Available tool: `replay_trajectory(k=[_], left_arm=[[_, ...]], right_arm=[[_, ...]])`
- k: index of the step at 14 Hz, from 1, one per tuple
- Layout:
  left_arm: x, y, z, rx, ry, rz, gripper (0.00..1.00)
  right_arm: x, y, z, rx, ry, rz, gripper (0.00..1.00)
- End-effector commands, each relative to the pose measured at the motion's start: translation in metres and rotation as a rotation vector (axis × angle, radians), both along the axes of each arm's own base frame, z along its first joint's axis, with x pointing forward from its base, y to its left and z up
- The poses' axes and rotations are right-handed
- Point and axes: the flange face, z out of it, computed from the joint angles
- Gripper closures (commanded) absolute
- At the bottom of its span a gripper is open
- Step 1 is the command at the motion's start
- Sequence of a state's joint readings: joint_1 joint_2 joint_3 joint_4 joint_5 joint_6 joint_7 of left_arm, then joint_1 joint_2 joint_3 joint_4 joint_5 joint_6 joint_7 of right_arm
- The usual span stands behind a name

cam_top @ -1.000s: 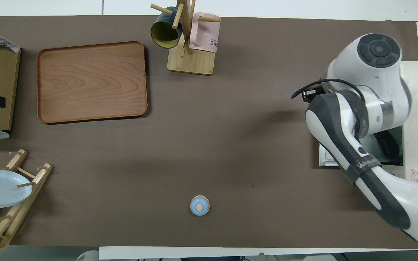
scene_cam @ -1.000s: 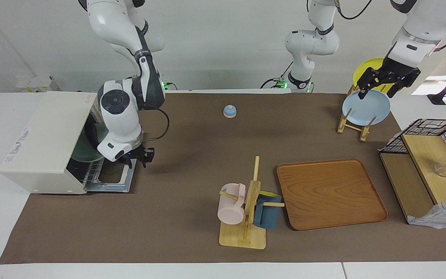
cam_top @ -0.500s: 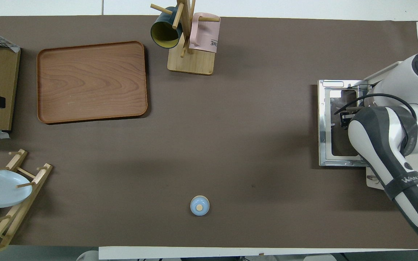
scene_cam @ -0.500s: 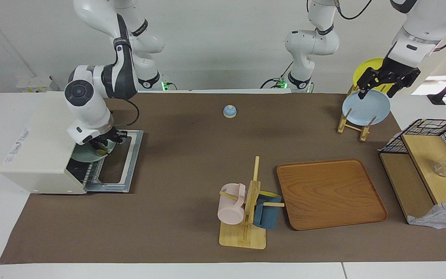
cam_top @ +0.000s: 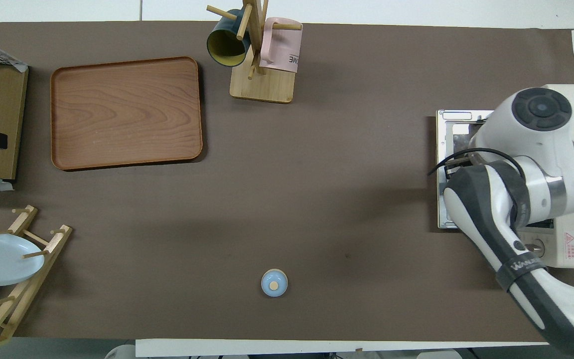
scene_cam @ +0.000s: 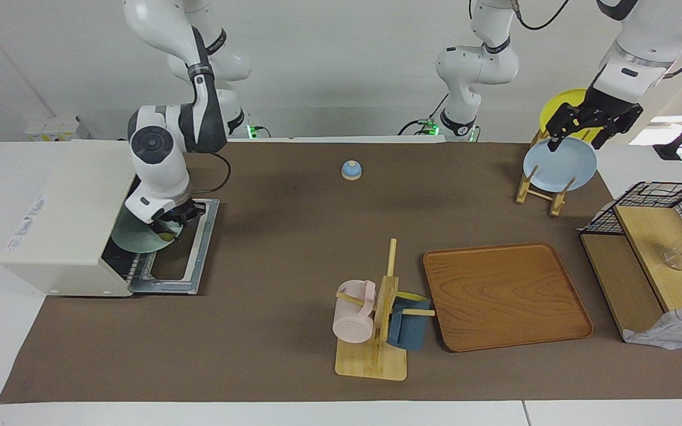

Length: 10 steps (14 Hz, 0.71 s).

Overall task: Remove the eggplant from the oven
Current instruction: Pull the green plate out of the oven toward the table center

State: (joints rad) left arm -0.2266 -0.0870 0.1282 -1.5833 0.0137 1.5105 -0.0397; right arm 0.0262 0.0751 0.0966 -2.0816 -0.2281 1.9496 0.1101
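The off-white oven stands at the right arm's end of the table, its door open flat on the mat. A pale green plate sits on the rack in the oven's mouth. My right gripper reaches down onto the plate's edge beside the door. A small dark piece with a yellowish tip, apparently the eggplant, shows just under it; the hand hides most of it. In the overhead view the right arm covers the oven's mouth. My left gripper waits, open, over the plate rack.
A blue bell sits mid-table near the robots. A mug tree with a pink mug and a blue mug stands beside a wooden tray. A rack holds a blue plate and a yellow plate. A wire basket on a shelf is at the left arm's end.
My right gripper swung from over the open door into the oven's mouth, then drew back a little toward the door. The green plate shows a bit more. The left arm has not moved.
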Motion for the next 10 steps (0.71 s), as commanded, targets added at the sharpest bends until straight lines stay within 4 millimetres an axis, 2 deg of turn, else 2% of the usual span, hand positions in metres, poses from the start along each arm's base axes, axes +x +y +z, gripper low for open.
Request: replay_trajectory(k=[1, 2, 4, 6, 7, 9, 10], left_arm=[[-0.007, 0.005, 0.000, 0.014, 0.010, -0.003, 0.00], [-0.008, 0.005, 0.001, 0.014, 0.009, -0.003, 0.00], [-0.007, 0.005, 0.000, 0.014, 0.010, -0.003, 0.00], [-0.008, 0.005, 0.001, 0.014, 0.007, -0.003, 0.00], [-0.008, 0.005, 0.001, 0.014, 0.009, -0.003, 0.00], [-0.008, 0.004, 0.001, 0.014, 0.011, 0.000, 0.00], [-0.009, 0.004, 0.000, 0.015, 0.019, -0.002, 0.00]], right_arm=[[0.019, 0.101, 0.026, -0.063, 0.004, -0.032, 1.00], [0.024, 0.153, 0.042, -0.079, -0.006, -0.057, 1.00], [0.031, 0.281, 0.047, -0.040, -0.020, -0.163, 1.00], [0.032, 0.355, 0.018, 0.000, -0.041, -0.243, 1.00], [0.023, 0.397, 0.002, 0.037, -0.082, -0.250, 1.00], [0.007, 0.448, -0.033, 0.103, -0.155, -0.311, 0.98], [0.000, 0.466, -0.043, 0.137, -0.180, -0.347, 0.87]])
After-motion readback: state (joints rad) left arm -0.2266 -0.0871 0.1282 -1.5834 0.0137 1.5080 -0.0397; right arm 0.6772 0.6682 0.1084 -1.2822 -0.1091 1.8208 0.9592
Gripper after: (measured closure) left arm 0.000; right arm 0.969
